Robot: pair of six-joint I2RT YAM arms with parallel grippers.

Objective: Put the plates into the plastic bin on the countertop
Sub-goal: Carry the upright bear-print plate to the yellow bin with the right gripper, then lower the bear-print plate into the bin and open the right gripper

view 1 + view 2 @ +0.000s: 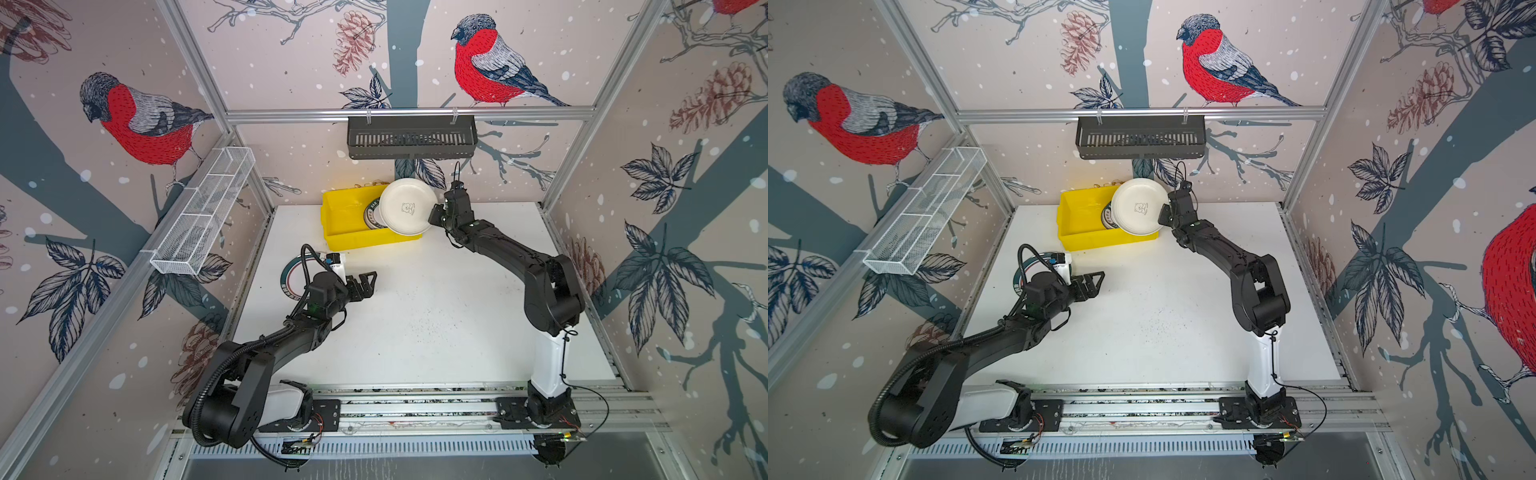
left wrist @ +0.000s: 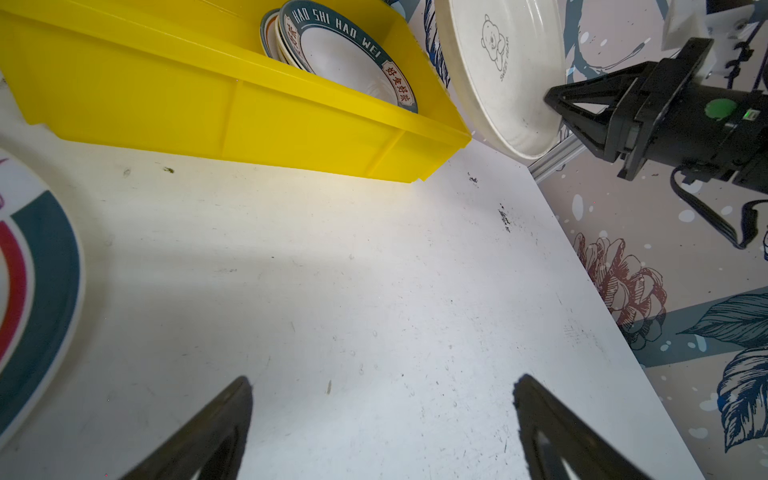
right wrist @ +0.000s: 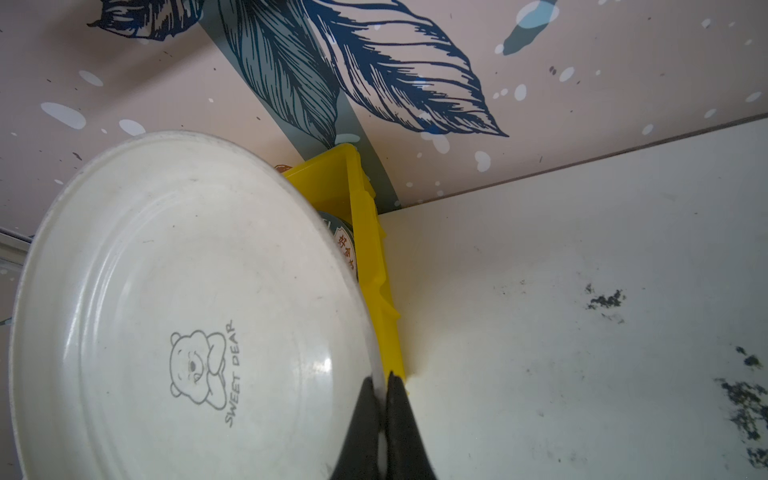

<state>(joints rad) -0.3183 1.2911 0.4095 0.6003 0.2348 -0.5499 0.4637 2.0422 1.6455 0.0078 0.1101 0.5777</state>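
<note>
Plainly, the weak spot is the grip. The right end effector (image 3: 380,388) is clamped on only the thin rim of the cream bear plate (image 3: 187,316), which hangs tilted in the air above the right end of the yellow plastic bin (image 1: 343,218). With so little of the plate between the jaws, its weight could twist it loose, and a fall from there would likely strike the bin's rim or the crockery below. In both top views part of the plate overhangs the bin's near right corner, so letting go without moving further inward could tip it out onto the table (image 1: 436,311).

Inside the bin, a green-lettered plate (image 2: 345,54) leans at the right end with others behind it, though how many cannot be told. A plate dropped onto that slanted stack might slide or chip. The rest of the bin floor is bare.

One striped plate (image 2: 37,291) lies on the table beside the left end effector (image 2: 382,382), whose jaws stand wide apart, holding nothing. The dark slotted basket (image 1: 411,137) and white mesh tray (image 1: 203,212) on the walls show no contents.
</note>
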